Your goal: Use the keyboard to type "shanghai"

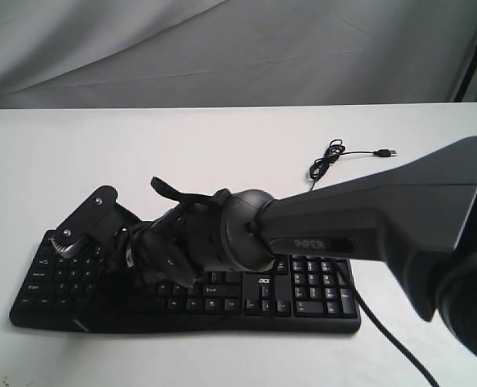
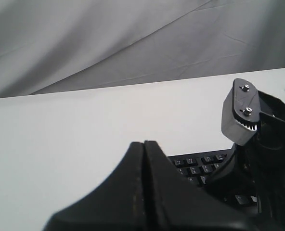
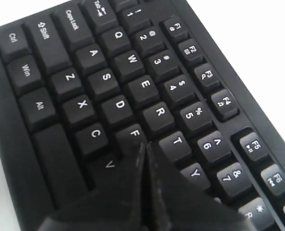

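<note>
The black keyboard (image 1: 303, 290) lies on the white table (image 1: 222, 145), its acer logo just below the arm. My right arm (image 1: 367, 218) reaches across from the right over the letter keys. In the right wrist view the right gripper (image 3: 145, 145) is shut and empty. Its tips sit low between the F key (image 3: 134, 131) and the T key (image 3: 177, 142), hiding the key under them. The left gripper (image 2: 144, 143) is shut and empty, with the keyboard's top rows (image 2: 200, 163) just beyond it. I cannot pick it out in the exterior view.
A thin black USB cable (image 1: 329, 159) coils on the table behind the keyboard, with its plug (image 1: 387, 151) lying loose. A grey bracket with two screws (image 1: 85, 219) (image 2: 241, 111) stands above the keyboard's left end. Grey cloth (image 1: 222, 48) hangs behind the table.
</note>
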Motion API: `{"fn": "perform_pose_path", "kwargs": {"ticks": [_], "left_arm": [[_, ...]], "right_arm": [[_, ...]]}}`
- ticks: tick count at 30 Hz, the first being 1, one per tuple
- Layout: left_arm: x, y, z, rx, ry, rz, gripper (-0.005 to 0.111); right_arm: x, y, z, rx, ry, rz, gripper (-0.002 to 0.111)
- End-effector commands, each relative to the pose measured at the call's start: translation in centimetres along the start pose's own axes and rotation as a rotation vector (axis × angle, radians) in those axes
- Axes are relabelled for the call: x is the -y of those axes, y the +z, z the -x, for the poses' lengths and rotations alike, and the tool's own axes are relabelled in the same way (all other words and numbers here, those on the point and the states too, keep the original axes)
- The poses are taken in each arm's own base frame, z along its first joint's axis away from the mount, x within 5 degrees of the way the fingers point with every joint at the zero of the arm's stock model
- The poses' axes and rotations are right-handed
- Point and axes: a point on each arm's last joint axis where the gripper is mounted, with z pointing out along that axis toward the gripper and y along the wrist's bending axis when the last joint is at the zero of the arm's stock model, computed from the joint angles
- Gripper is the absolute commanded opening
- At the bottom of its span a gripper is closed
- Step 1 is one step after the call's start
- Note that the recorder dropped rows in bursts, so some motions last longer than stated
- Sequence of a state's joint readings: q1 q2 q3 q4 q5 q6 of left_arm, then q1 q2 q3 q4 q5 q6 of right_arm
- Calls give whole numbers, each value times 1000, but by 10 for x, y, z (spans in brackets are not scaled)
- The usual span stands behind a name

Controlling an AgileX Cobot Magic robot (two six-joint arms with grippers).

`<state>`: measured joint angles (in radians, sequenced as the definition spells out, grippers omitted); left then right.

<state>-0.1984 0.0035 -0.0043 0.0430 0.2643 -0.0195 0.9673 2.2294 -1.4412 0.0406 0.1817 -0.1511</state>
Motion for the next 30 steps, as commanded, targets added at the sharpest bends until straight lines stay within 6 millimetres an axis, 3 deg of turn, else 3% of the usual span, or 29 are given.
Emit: {"fn": "perform_pose_path", "kwargs": {"ticks": [1,6,15,23,30], "left_arm": [[0,0,-1,4,-1,-4,0],[0,0,-1,4,-1,-4,0],[0,0,-1,4,-1,-4,0],[0,0,-1,4,-1,-4,0],[0,0,-1,4,-1,-4,0]], "right_arm": [[1,3,-2,-11,-11,-2,0],[1,2,-1,-9,-11,-2,0],[3,-25,14,21,-36,-11,0],[8,-24,0,-13,-17,-14,0],[11,-24,1,5,-13,-20,0]]}}
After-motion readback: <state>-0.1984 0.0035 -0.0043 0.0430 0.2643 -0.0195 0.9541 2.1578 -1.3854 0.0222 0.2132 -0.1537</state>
